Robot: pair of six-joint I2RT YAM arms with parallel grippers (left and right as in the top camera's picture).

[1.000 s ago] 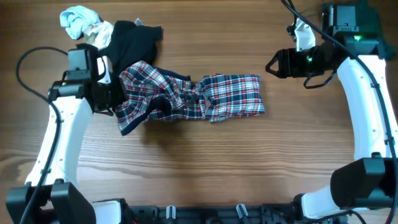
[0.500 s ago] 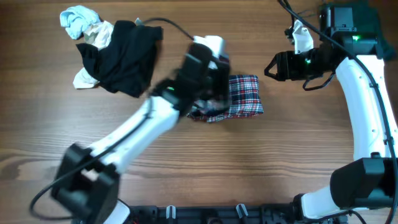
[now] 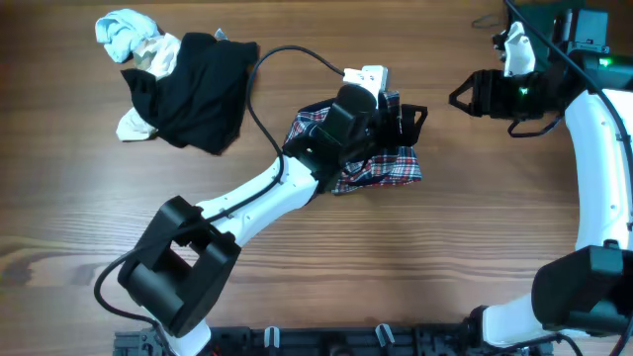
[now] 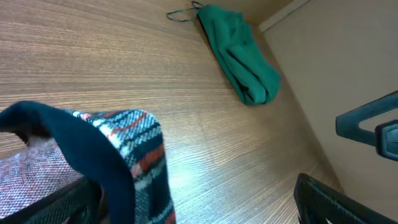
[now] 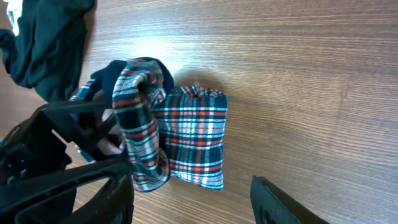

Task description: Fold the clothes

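Left end effector [image 3: 406, 119] released, plaid garment [image 3: 391, 168] edge over it, right end effector [image 3: 459, 99] released

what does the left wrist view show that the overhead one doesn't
Only the left wrist view: the whole of a green cloth lying near the table's edge. Only the overhead: the black garment and the pale bundle beside it. Both: the plaid garment on the wooden table.
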